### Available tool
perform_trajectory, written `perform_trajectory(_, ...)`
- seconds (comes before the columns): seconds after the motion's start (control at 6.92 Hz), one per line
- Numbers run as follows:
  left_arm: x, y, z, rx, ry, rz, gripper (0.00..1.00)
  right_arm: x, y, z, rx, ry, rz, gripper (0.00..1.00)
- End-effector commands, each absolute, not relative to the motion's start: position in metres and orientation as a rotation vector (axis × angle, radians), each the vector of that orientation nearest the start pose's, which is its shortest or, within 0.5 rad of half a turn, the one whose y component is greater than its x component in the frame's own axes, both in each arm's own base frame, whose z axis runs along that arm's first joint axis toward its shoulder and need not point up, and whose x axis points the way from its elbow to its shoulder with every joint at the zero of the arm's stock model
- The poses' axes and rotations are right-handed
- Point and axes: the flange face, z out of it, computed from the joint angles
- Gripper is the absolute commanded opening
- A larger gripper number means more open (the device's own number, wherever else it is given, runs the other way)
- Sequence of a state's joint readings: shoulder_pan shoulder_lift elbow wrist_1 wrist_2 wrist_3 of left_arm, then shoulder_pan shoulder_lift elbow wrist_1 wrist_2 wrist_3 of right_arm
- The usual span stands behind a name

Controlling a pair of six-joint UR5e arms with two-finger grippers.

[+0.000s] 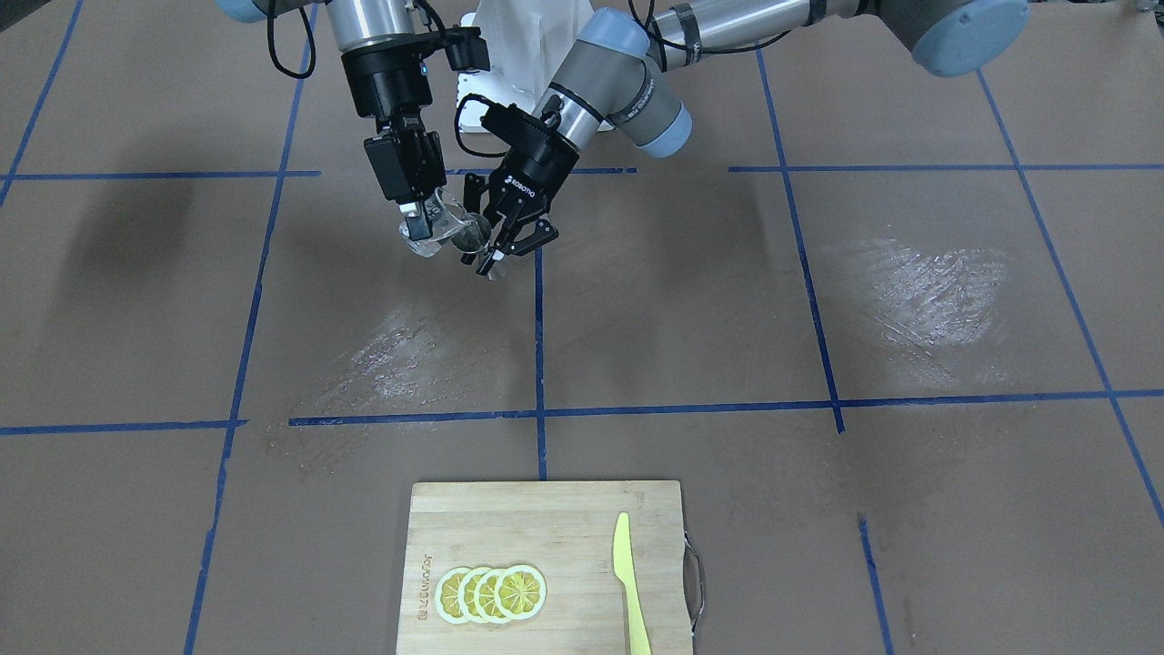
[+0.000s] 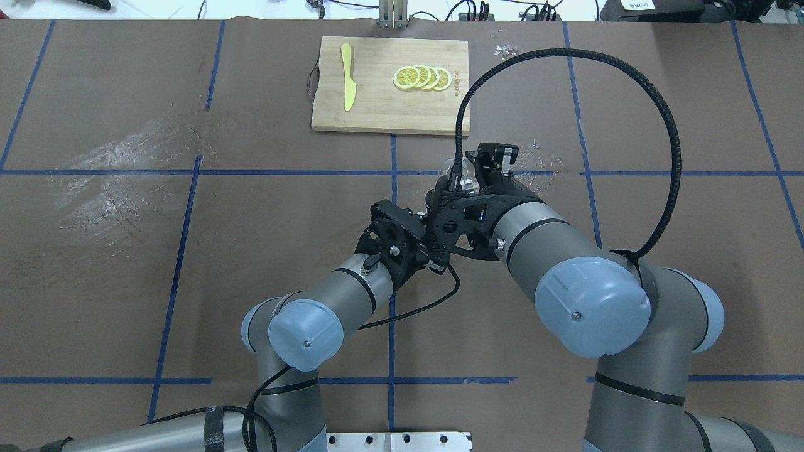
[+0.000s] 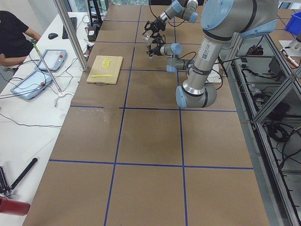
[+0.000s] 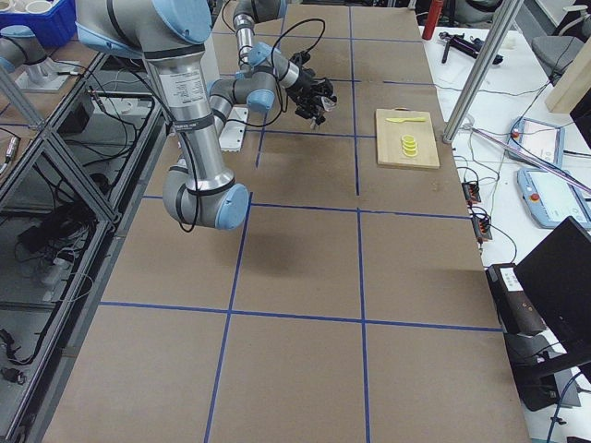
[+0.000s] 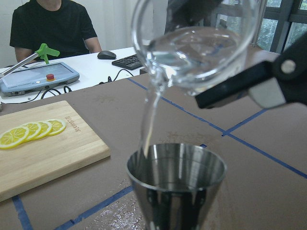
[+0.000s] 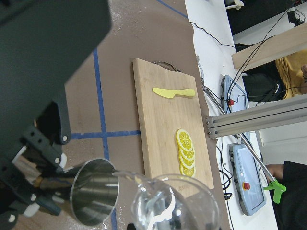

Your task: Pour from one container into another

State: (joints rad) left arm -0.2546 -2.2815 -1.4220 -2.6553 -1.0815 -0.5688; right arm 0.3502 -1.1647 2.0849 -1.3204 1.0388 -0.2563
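Note:
A clear glass (image 5: 192, 43) holding water hangs tilted over a steel cup (image 5: 176, 177), and a thin stream runs from its lip into the cup. My right gripper (image 1: 420, 223) is shut on the glass (image 1: 438, 226). My left gripper (image 1: 498, 244) is shut on the steel cup (image 1: 468, 238), holding it upright just below and beside the glass. The right wrist view has the glass rim (image 6: 172, 206) at the bottom and the steel cup (image 6: 93, 191) to its left. In the overhead view both wrists meet near the table's middle and hide the containers.
A bamboo cutting board (image 1: 546, 537) lies at the operators' side of the table, with lemon slices (image 1: 491, 593) and a yellow plastic knife (image 1: 627, 582) on it. Wet smears (image 1: 928, 300) mark the brown table cover. A seated person (image 5: 53, 28) and tablets are beyond the table edge.

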Motion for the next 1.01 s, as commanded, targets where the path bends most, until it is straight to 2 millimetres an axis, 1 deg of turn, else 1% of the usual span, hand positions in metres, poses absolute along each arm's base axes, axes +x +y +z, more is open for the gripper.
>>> perform_trajectory(0.0,0.622,-0.348,0.169,1.238,1.075,0.169,0.00,-0.428,-0.354,0.184,1.284,-0.015,-1.026,0.00)
perform_trajectory(0.14,0.623,-0.347,0.169,1.237,1.076,0.170,0.00,-0.427,-0.354,0.183,1.287,0.022,-1.048,0.00)
perform_trajectory(0.43,0.622,-0.348,0.169,1.239,1.076,0.169,0.00,-0.432,-0.348,0.183,1.291,0.038,-1.054,0.00)
perform_trajectory(0.72,0.622,-0.348,0.169,1.239,1.076,0.167,0.00,-0.433,-0.343,0.180,1.300,-0.021,-0.999,0.00)
perform_trajectory(0.87,0.622,-0.348,0.169,1.239,1.076,0.167,0.00,-0.435,-0.342,0.181,1.285,-0.081,-0.926,0.00)
